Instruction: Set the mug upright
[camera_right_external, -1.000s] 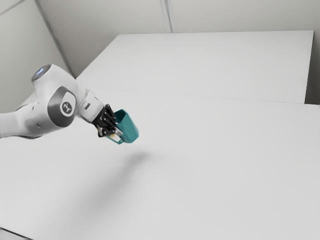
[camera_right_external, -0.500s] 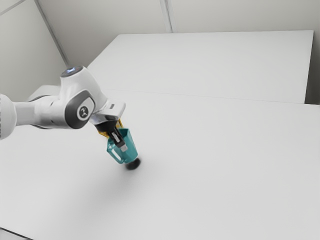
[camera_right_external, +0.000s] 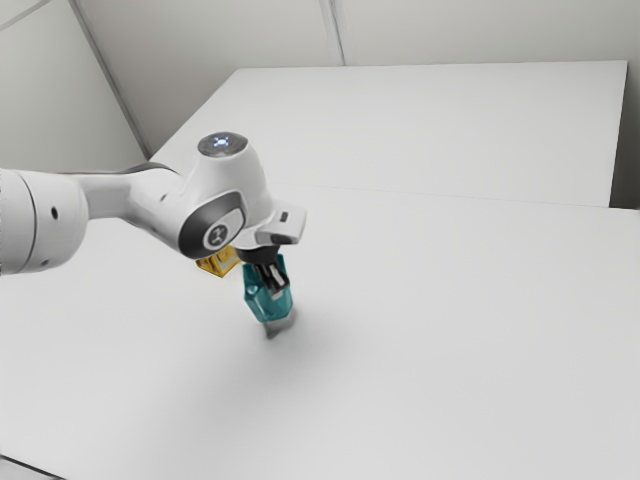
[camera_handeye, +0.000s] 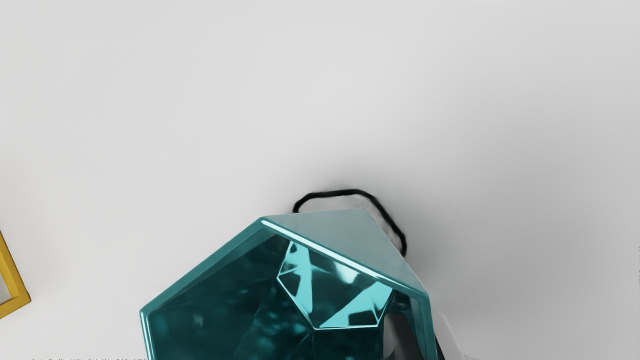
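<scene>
From the exterior view's left, the white Franka arm (camera_right_external: 150, 205) reaches in over the bench (camera_right_external: 450, 340). Just below its wrist, partly hidden by it, a yellow frame-like object (camera_right_external: 218, 263) shows, nearer the thin seam (camera_right_external: 450, 199) that crosses the white surface than the dark-lined near edge (camera_right_external: 32, 468) at the exterior view's lower left. In the wrist view one corner of it frames a gap.

Next along, near the yellow frame-like object but apart from it, is the faceted teal mug (camera_right_external: 266, 303). Its mouth is up and its body leans a little, the base toward the exterior view's right; I cannot tell whether that base touches the bench. A grey and black patch (camera_right_external: 272, 331) lies under it, and in the wrist view a black curved line (camera_handeye: 350, 192) bends around beside the base; what it is, I cannot tell.

The black gripper (camera_right_external: 273, 283) is at the mug's upper part, pointing down. It is closed on the mug's wall, one finger (camera_handeye: 400, 335) inside the six-sided mouth and the other outside.
</scene>
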